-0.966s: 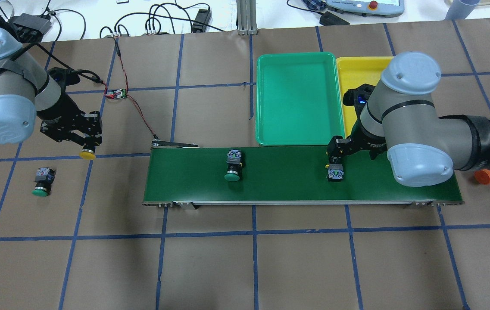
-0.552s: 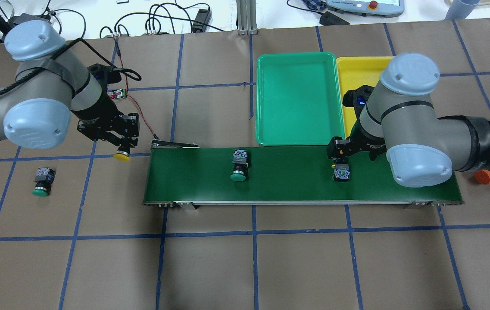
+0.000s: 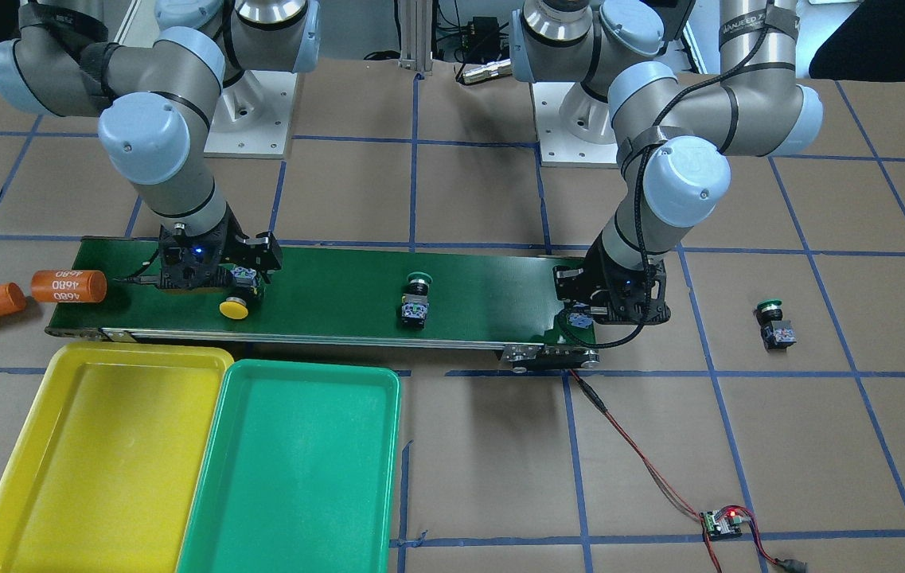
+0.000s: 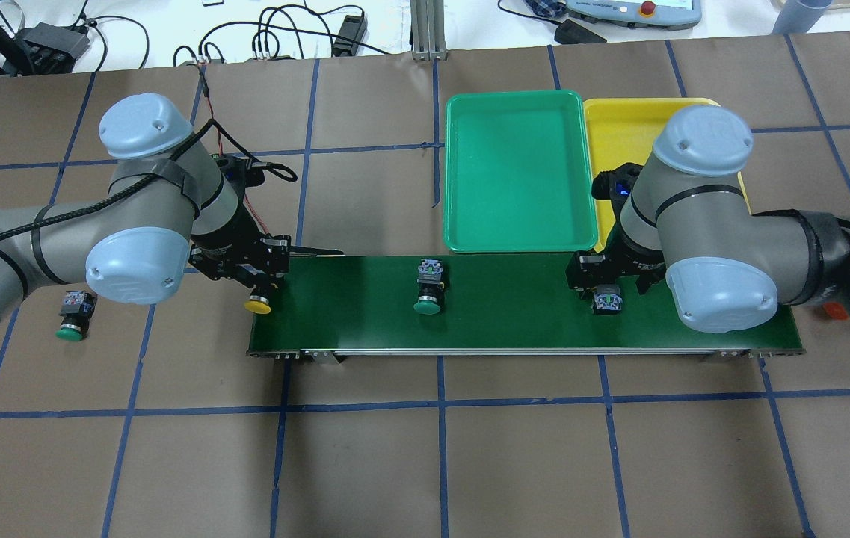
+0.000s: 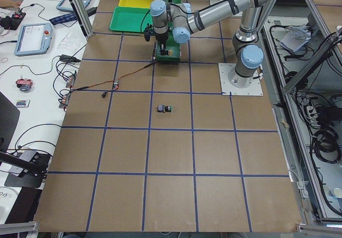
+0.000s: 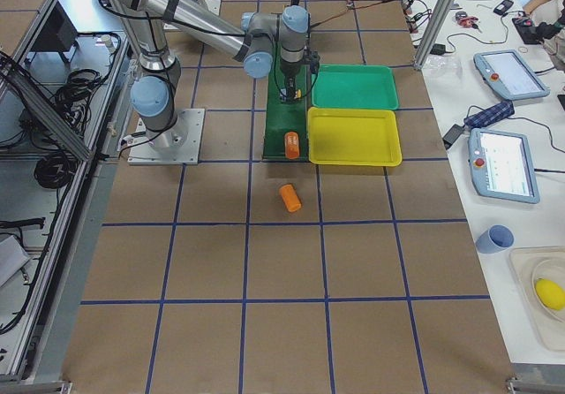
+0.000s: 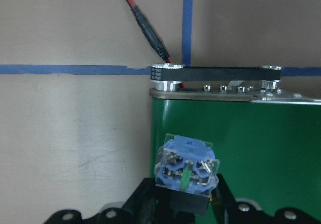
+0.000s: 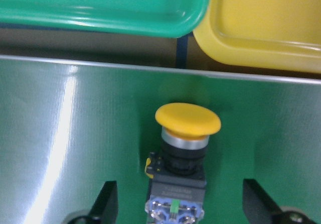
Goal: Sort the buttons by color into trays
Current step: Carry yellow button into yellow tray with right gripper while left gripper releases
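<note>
Between the left jaws, the held yellow button (image 7: 186, 166) is pinched; the right jaws stand spread around the loose yellow button (image 8: 186, 133).
The left jaws grip their button by its black body at the very end of the conveyor belt (image 4: 514, 321); whether it touches the belt cannot be told. To the side of them, off the belt, the worktop green button (image 4: 72, 317) lies on the worktop (image 4: 439, 448). The right jaws flank the loose button without touching; it lies on the belt, cap toward the green tray (image 4: 518, 172) and yellow tray (image 4: 619, 127) just beyond. Between both jaws lies the mid-belt green button (image 4: 428, 288).
</note>
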Robot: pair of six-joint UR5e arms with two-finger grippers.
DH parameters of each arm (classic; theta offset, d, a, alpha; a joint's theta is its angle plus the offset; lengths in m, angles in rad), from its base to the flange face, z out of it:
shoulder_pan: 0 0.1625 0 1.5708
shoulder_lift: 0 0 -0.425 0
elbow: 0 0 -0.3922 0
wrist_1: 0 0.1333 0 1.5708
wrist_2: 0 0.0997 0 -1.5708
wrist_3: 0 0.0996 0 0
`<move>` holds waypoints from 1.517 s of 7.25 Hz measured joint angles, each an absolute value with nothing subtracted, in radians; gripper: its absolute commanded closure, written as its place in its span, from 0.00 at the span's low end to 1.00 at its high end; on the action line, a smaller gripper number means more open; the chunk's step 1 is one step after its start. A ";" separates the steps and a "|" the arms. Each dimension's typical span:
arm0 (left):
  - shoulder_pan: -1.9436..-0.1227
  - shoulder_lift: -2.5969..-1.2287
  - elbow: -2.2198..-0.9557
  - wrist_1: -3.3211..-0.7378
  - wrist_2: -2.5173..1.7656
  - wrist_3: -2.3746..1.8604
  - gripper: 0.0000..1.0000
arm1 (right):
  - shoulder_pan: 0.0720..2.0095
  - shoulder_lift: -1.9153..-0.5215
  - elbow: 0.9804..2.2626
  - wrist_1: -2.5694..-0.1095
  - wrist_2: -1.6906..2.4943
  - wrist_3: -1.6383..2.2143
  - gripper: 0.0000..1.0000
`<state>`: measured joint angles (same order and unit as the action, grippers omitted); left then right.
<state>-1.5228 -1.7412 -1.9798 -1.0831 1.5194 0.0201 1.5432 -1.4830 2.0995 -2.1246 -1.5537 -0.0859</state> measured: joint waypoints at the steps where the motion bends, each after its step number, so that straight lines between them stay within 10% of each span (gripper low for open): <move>1: -1.525 -1.742 -1.983 -1.077 1.500 0.018 1.00 | 1.543 -1.483 2.119 -2.129 -1.554 -0.086 0.51; 2: -1.526 -1.742 -1.983 -1.075 1.477 0.017 0.62 | 1.543 -1.483 2.128 -2.130 -1.557 -0.086 0.72; 3: -1.526 -1.744 -1.984 -1.074 1.468 0.016 0.01 | 1.542 -1.484 2.132 -2.128 -1.563 -0.086 0.86; 7: -1.525 -1.707 -1.969 -1.085 1.468 0.022 0.00 | 1.533 -1.480 2.076 -2.123 -1.575 -0.068 0.84; 11: -1.379 -1.653 -1.801 -1.265 1.556 0.084 0.00 | 1.405 -1.278 1.762 -2.013 -1.665 -0.261 0.83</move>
